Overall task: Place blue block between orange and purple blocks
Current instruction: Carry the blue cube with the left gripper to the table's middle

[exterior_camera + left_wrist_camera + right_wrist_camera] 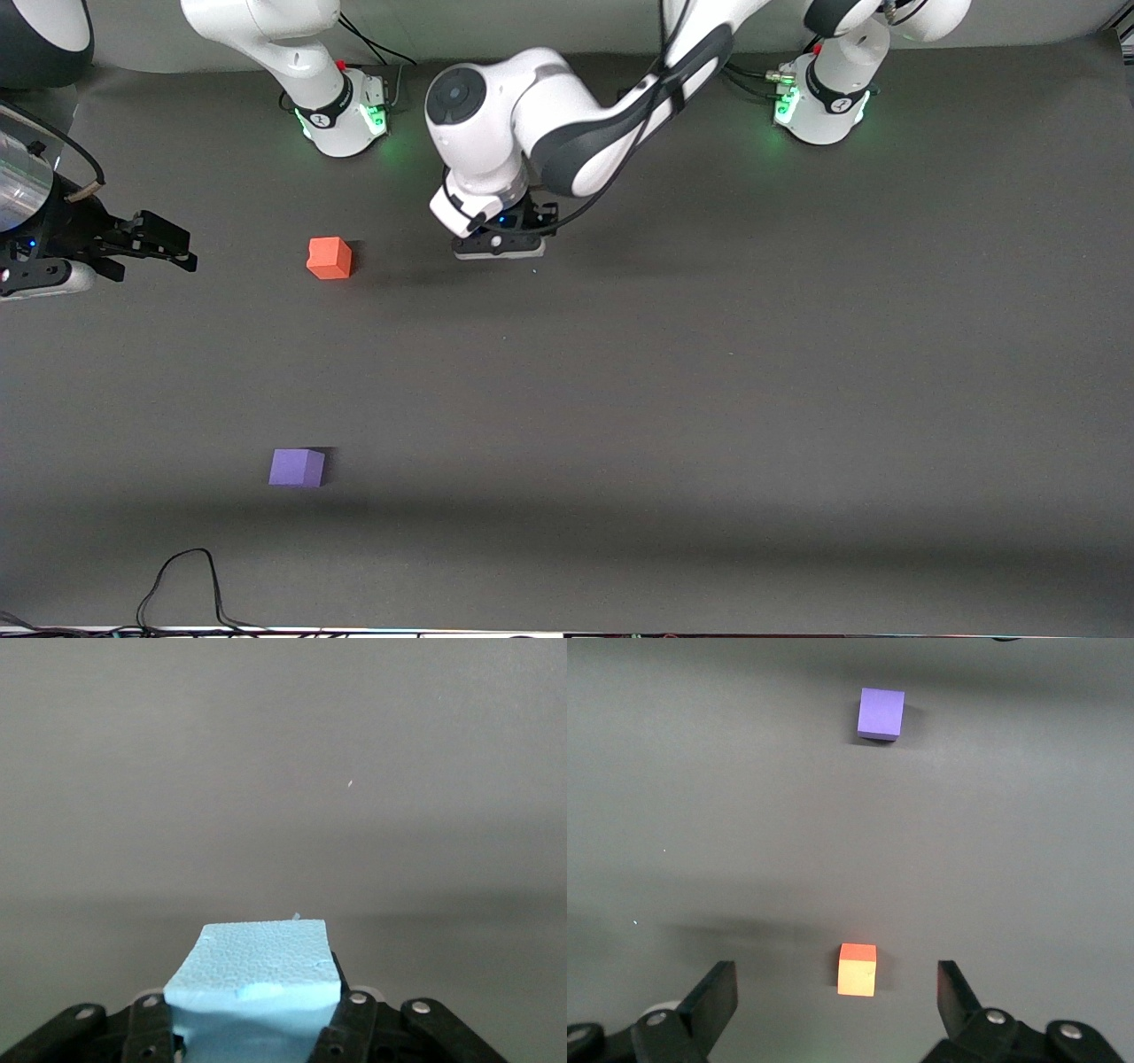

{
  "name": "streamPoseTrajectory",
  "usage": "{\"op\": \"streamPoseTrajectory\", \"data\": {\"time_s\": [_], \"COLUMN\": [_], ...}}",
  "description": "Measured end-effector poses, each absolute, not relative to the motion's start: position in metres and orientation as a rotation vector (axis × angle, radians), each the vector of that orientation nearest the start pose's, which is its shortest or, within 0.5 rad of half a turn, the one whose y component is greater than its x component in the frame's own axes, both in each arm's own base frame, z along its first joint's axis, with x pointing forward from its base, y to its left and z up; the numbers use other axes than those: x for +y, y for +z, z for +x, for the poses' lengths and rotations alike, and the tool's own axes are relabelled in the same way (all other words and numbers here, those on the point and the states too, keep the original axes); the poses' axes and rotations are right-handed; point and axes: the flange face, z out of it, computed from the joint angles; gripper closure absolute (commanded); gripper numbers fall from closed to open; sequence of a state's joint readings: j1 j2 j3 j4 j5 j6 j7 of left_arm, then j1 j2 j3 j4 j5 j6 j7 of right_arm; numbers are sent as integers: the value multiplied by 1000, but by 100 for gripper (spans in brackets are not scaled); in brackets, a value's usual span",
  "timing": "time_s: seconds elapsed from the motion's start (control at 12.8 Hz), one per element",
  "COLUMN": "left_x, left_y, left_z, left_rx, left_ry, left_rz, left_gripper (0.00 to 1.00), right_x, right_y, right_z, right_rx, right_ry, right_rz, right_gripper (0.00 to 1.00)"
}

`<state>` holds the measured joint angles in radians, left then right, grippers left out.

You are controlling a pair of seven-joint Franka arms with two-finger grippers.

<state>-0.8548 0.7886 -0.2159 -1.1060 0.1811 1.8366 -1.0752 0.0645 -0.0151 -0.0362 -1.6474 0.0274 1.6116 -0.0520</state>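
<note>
Your left gripper (497, 245) hangs high over the grey table (709, 372), its arm reaching in from the base at the left arm's end. In the left wrist view its fingers (353, 1028) are pinched in on the blue block (254, 979), which sits squeezed between them with its pale, pebbled face turned up toward the camera and a small nick on its leading edge. From the front camera the block itself cannot be seen under the wrist; only the dark claw and a pale plate show beneath the white housing.

The orange block (330, 258) rests on the table beside that claw, toward the right arm's end and well apart from it. The purple block (297, 467) lies much nearer the front camera than the orange one, again toward the right arm's end from your claw. Open mat separates the two cubes, and the blue block is not between them; it is in the air in the left claw's grip.

Your right gripper (168, 248) waits at the right arm's end of the table, fingers (713, 1001) spread wide with nothing between them. In its wrist view the orange block (857, 970) shows between the spread fingertips on the mat below, and the purple block (881, 713) lies farther out.

A black cable (186, 585) loops along the table edge nearest the front camera.
</note>
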Motion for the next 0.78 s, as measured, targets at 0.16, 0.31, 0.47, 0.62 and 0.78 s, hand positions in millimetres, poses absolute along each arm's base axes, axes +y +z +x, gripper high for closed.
{"op": "streamPoseTrajectory", "data": {"time_s": [0.16, 0.31, 0.47, 0.62, 0.78], "left_x": [-633, -631, -626, -623, -621], "left_y": [288, 247, 223, 204, 191], "left_z": [429, 437, 442, 443, 444], "left_rx": [-54, -96, -118, -124, -133], "left_ry": [-40, -87, -109, -102, -113], "left_rz": [-3139, -3147, -3135, -3117, -3113], "left_gripper": [70, 69, 69, 68, 57], "right_x": [18, 18, 18, 18, 18], "right_y": [600, 599, 599, 598, 598], "right_z": [552, 552, 552, 552, 552], "right_rx": [-123, -123, -123, -123, -123], "right_ry": [34, 35, 37, 37, 38], "right_rz": [-3111, -3111, -3111, -3112, -3112], "right_gripper": [0, 0, 0, 0, 0]}}
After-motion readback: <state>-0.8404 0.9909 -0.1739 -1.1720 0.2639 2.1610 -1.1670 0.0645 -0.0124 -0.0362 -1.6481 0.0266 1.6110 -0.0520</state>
